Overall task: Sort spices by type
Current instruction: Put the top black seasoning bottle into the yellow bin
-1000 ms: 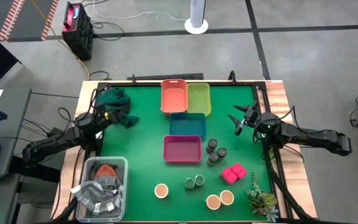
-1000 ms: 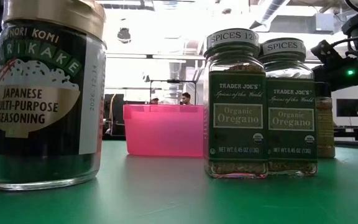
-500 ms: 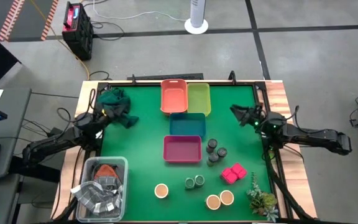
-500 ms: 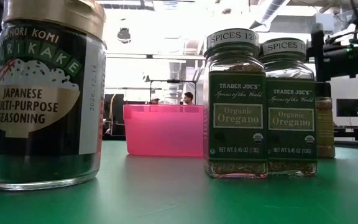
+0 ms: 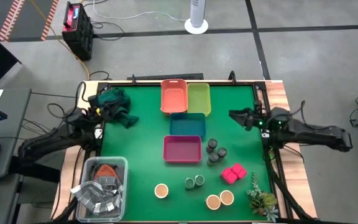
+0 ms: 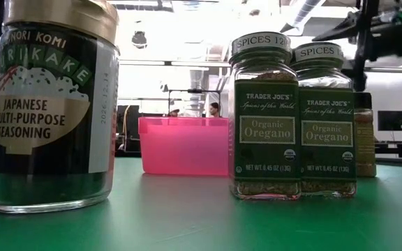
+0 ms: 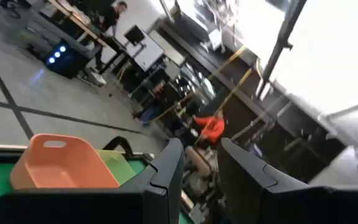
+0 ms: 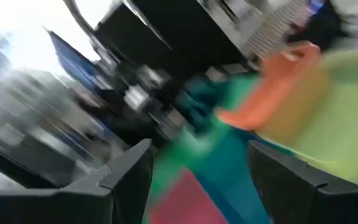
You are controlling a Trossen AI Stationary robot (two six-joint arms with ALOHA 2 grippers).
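- We see the green table (image 5: 148, 130) from above, with both dark arms reaching in from its sides.
- Four trays sit in the table's middle: an orange tray (image 5: 174, 96) and a lime tray (image 5: 199, 98) side by side at the far end, a teal tray (image 5: 188, 124) nearer, and a pink tray (image 5: 183, 149) nearest of the four.
- A clear bin (image 5: 100, 188) of odds and ends sits at the near left corner, and a dark green cloth (image 5: 115, 104) lies at the far left.
- We find the left gripper (image 5: 96, 116) over the table's left edge, next to the cloth, its fingers slightly apart and holding nothing.
- We find the right gripper (image 5: 237, 116) above the right side of the table, clear of the trays; its fingers stand partly spread with nothing between them.
- The spices lie in the near half, none in any tray.
- Two pink blocks (image 5: 233, 173) touch each other to the right of the pink tray.
- Three dark grey jars (image 5: 215, 151) cluster just beside the pink tray's right side.
- Three tan-topped jars stand near the front edge: one alone (image 5: 161, 190) to the left, two together (image 5: 220, 199) to the right.
- Two green-lidded oregano jars (image 5: 194, 182) stand touching, between the tan ones.
- A leafy sprig (image 5: 261, 198) lies at the near right corner.
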